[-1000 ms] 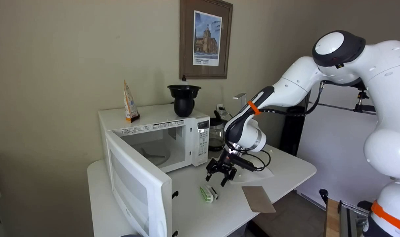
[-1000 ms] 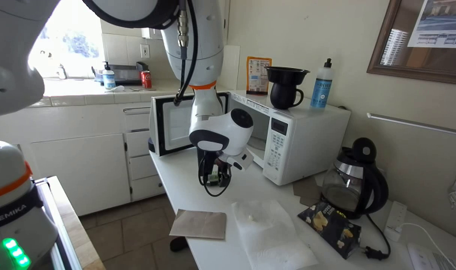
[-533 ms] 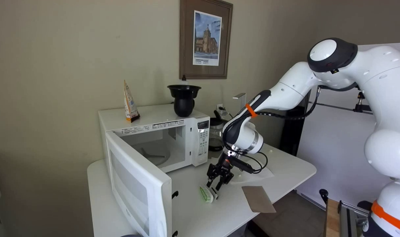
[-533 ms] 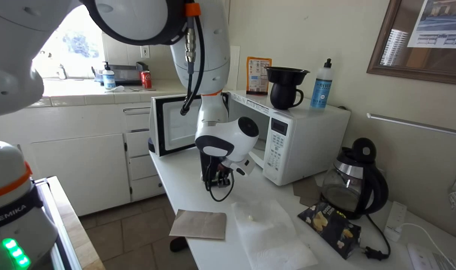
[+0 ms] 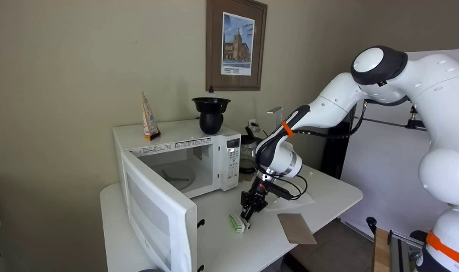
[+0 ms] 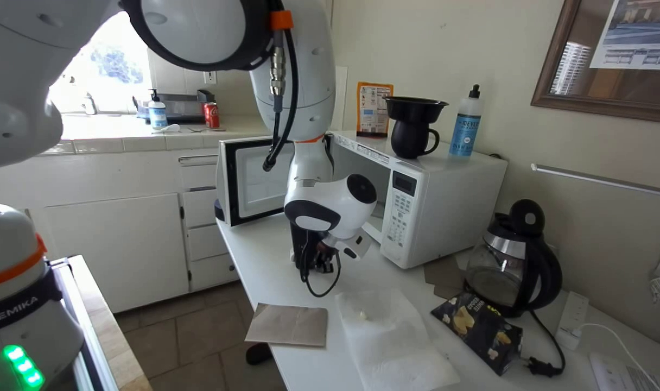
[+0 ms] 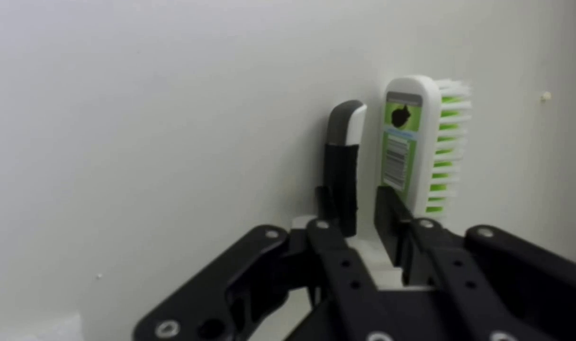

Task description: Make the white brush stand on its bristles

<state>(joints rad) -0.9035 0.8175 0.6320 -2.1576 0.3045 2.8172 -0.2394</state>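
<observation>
- Worktop [image 5: 222,249]: white, beside a beige wall [image 5: 63,94]; tiled floor [image 6: 205,353] below.
- Microwave [image 6: 460,201]: worktop's far side; in an exterior view its open door [image 5: 157,211] stands left of the white brush [image 5: 237,223], brown cardboard [image 5: 296,228] lies right.
- Obstruction: my arm [image 6: 330,206] hides the brush in an exterior view.
- Brush: on its side on the worktop, bristles [image 7: 446,156] facing right in the wrist view.
- Hand [image 7: 354,203]: jaws parted, a dark bar [image 7: 341,170] between them, visible gap on its right; I cannot tell whether the bar joins the brush.
</observation>
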